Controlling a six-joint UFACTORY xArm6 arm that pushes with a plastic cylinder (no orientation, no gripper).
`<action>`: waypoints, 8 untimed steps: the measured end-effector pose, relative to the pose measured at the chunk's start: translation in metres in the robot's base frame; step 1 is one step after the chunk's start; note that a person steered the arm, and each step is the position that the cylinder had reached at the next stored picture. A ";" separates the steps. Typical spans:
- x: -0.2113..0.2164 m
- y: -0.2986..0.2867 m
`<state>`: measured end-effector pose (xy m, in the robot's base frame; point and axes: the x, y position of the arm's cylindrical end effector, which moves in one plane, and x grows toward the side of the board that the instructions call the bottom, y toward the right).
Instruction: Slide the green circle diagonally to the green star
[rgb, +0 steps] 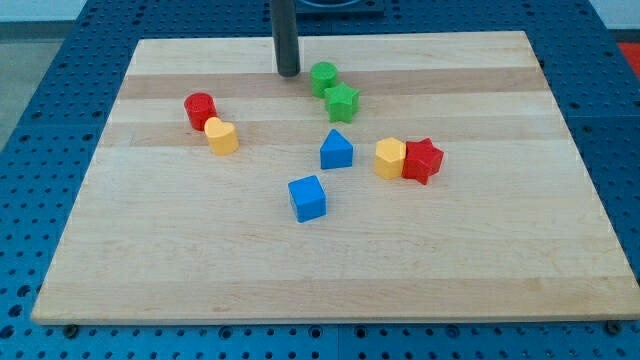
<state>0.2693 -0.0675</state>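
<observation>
Camera view: my tip (288, 72) is resting on the counter (480, 260) in the upper middle of the frame, just left of the green circle (323, 78) with a small gap showing. No pincer is showing here, only the rod. The green circle is sitting right against the green star (342, 101), diagonally below-right. Lower down, the blue triangle (336, 150) and blue cube (308, 197) are standing apart.

No readable text, label, brand, number or sign is found on any block, the rod or the worktop (330, 260).
</observation>
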 end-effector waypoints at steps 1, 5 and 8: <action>0.019 -0.006; 0.023 0.032; 0.044 0.122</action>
<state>0.3130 0.0545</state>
